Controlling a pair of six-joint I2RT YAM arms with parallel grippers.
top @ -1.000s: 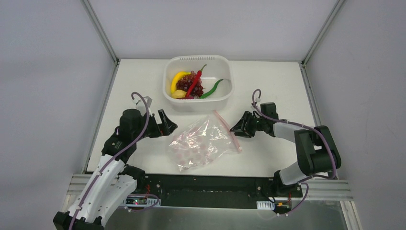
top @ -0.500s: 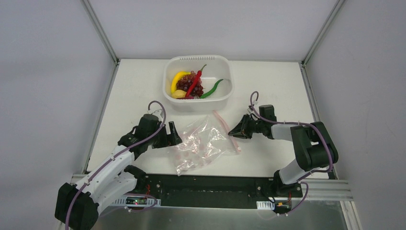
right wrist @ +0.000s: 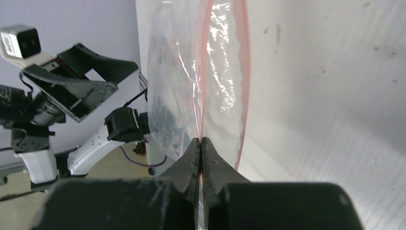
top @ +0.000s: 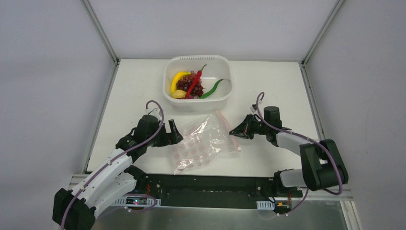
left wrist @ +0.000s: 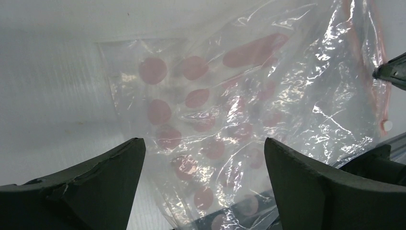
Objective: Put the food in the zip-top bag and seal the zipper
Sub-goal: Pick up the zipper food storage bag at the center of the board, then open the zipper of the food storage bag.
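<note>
Field notes: white table (top: pixel 268 86) is carrying a white tub (top: pixel 198 106), the food (top: pixel 191 85) sitting inside. Zip-top bag (top: pixel 198 143) is lying just in front of it. Left gripper (top: pixel 171 135) is gaping wide at the bag's left edge. Right gripper (top: pixel 232 131) is pinching the zipper (top: pixel 224 121).

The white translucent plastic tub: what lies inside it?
Inside the white plastic tub: a yellow banana, a dark red grape bunch, a red chili across it, a green chili, a round yellow fruit. Anything beneath the pile is covered.
</note>
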